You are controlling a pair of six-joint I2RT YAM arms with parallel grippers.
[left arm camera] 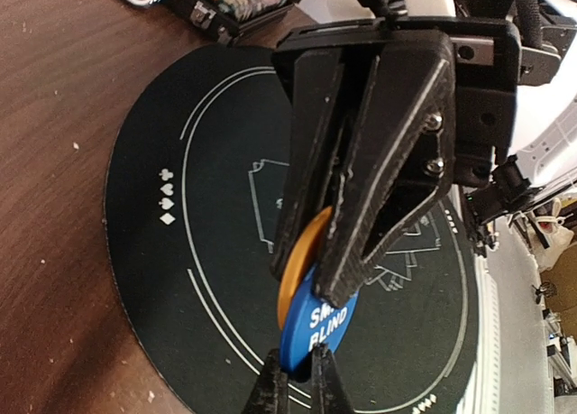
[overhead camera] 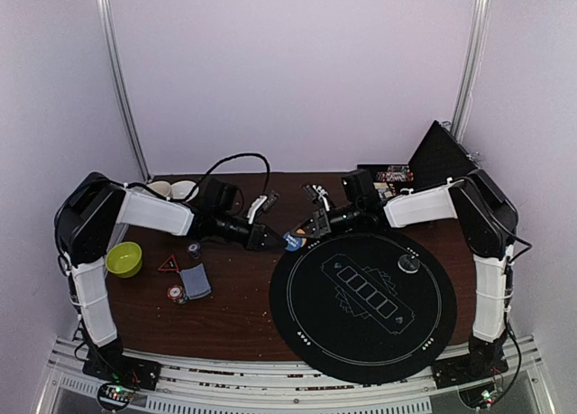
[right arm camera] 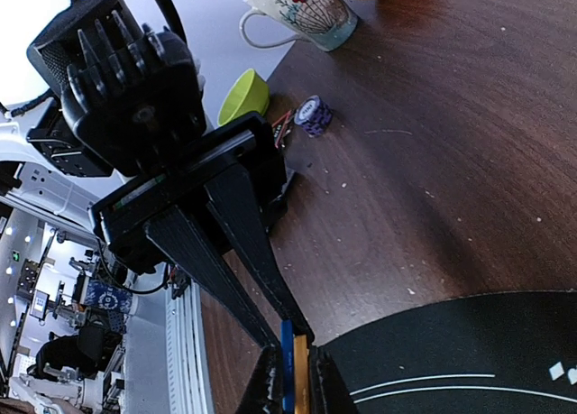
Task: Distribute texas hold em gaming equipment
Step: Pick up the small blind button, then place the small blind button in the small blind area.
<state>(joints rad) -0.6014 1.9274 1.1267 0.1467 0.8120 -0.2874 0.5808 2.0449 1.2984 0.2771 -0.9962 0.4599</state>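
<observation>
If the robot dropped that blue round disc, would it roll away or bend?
It may roll if dropped on edge: the blue disc is round and thin. It looks stiff, flat though the left end effector pinches only its rim. Its smooth face might slide against the orange disc beside it.

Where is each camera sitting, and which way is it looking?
Top camera: high above and behind the arms, looking down on the table; both arms show, left gripper meeting right gripper.
Left wrist camera: on the left arm, looking past its own fingertips across the black mat at the right gripper.
Right wrist camera: on the right arm, facing the opposite way, past its own fingertips at the left gripper, mug and green bowl.
Shared: both wrist views show the blue and orange discs pinched by both grippers.
</observation>
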